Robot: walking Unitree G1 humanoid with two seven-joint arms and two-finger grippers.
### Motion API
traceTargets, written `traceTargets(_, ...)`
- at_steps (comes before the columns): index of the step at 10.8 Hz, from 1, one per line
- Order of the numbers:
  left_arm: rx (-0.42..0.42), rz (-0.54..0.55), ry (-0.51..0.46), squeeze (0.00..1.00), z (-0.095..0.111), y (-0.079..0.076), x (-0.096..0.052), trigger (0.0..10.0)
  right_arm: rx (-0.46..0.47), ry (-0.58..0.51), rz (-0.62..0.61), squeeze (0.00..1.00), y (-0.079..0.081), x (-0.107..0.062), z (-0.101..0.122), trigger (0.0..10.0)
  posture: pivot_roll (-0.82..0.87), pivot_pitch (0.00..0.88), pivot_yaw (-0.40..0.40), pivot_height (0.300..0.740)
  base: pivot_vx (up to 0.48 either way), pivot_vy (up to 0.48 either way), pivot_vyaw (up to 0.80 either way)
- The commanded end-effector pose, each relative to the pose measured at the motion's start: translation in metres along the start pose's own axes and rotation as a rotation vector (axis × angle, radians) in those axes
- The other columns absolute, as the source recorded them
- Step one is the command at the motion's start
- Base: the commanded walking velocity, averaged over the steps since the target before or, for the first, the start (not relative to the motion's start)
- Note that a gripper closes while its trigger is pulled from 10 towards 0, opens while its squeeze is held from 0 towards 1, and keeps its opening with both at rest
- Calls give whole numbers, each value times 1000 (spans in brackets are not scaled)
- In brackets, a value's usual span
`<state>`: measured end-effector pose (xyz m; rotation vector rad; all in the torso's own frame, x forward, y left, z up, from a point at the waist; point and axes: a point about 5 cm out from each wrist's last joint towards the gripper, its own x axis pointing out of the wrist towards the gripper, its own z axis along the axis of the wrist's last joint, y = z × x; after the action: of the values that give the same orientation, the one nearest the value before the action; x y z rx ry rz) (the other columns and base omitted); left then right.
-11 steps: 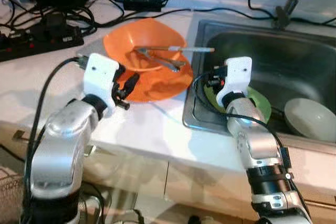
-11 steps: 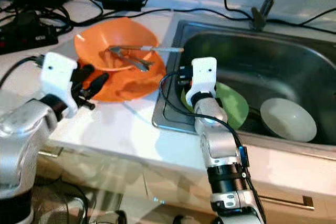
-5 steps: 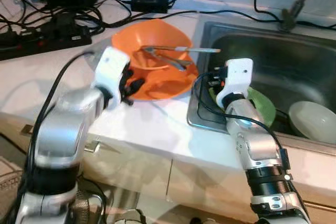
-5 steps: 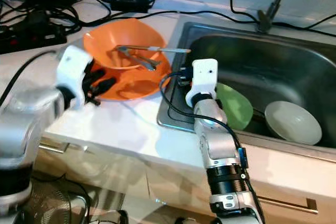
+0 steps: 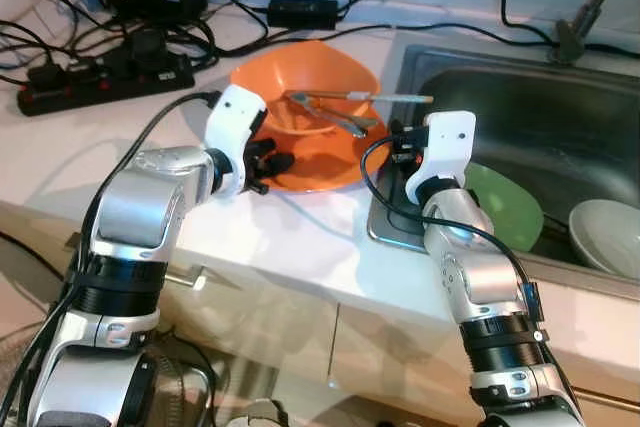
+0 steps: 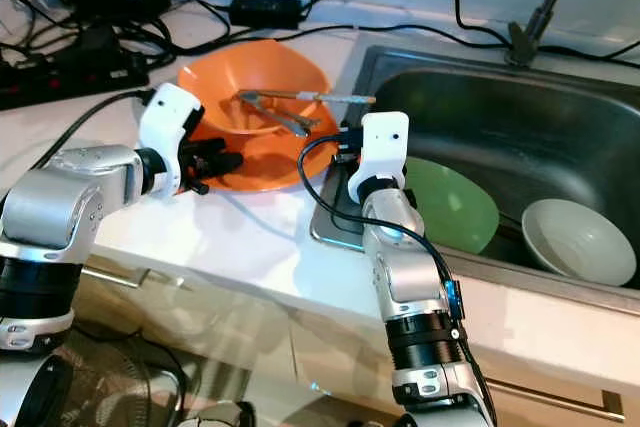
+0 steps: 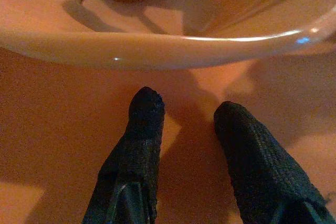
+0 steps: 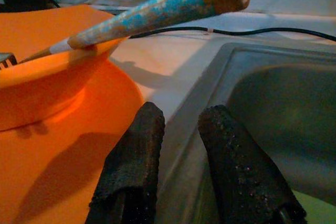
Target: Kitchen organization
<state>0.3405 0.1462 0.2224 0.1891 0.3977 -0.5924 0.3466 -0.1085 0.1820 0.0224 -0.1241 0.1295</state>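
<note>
Orange plate (image 5: 330,162): lying flat on the white tabletop (image 5: 290,237), just beside the sink's left rim, toward the back edge.
Orange bowl (image 5: 300,77): sitting on the plate, tipped a little.
Utensils (image 6: 290,112): lying across the bowl; the long handle (image 8: 157,11) is running roughly along the tabletop's back edge, its blue-patterned end pointing toward the sink and jutting past the bowl's rim. What kind of utensils they are is hard to make out.
Left pincer (image 7: 186,116): hovering low over the plate's near-left part, just in front of the bowl's wall; fingers (image 7: 142,129) are standing moderately apart with nothing between them.
Right pincer (image 8: 176,124): hanging over the sink's left rim between plate and basin; fingers are a narrow gap apart, gripping nothing.
Sink (image 5: 560,117): steel basin holding a green bowl (image 6: 455,212), partly hidden behind the right arm, and a white bowl (image 6: 580,242).
Back-left corner: a power strip (image 5: 100,82) and tangled black cables, partly cut off.
</note>
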Motion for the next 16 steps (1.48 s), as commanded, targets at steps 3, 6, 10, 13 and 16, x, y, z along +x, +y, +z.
traceTargets(3,0,-96,207,0,-32,-4,-21,10000,8,-21,-18,0,-5,4,4,10000,307,125,41,740,0,0,0)
traceTargets(6,33,-94,262,0,-38,-6,-57,10000,11,-23,-4,0,-2,10,4,10000,351,129,34,740,0,0,0)
traceTargets(10,92,98,-29,0,-14,2,-61,10000,17,-37,4,0,1,14,6,10000,338,111,21,740,0,0,0)
traceTargets(13,65,108,-68,0,-23,-14,-63,10000,-2,-44,-29,0,-13,13,9,10000,319,115,3,740,0,0,0)
traceTargets(16,53,264,-72,0,-30,7,-87,10000,-13,-37,-40,0,-20,13,7,10000,331,115,-18,740,0,0,0)
